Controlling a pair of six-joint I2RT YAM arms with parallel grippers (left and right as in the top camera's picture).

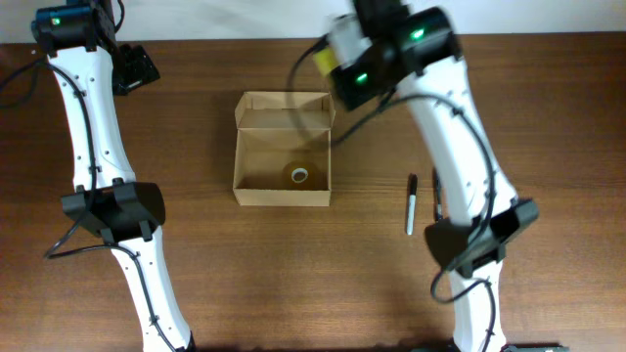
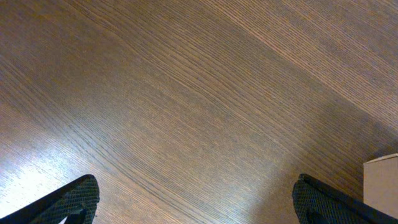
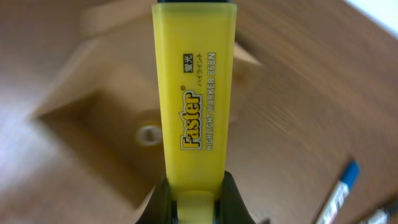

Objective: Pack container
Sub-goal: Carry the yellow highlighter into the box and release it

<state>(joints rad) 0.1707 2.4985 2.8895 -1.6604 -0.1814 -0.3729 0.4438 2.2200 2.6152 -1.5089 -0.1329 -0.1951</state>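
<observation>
The tabletop point(image 1: 196, 274) carries the open container point(image 1: 284, 197) near the middle of its far edge. The left hand point(image 2: 199, 205) hangs released near the far left corner. The right hand point(image 3: 196, 202) grasps a yellow highlighter point(image 3: 196, 93) above the container. A tape roll point(image 1: 299, 174) lies inside the container, and a pen point(image 1: 412, 203) lies toward the right edge.

Overhead top-down, far; right wrist shares container point(image 1: 262, 168).

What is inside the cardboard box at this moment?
One tape roll lies on the floor of the open cardboard box. The right arm and its cable cross the far right corner, hiding that bit.
</observation>
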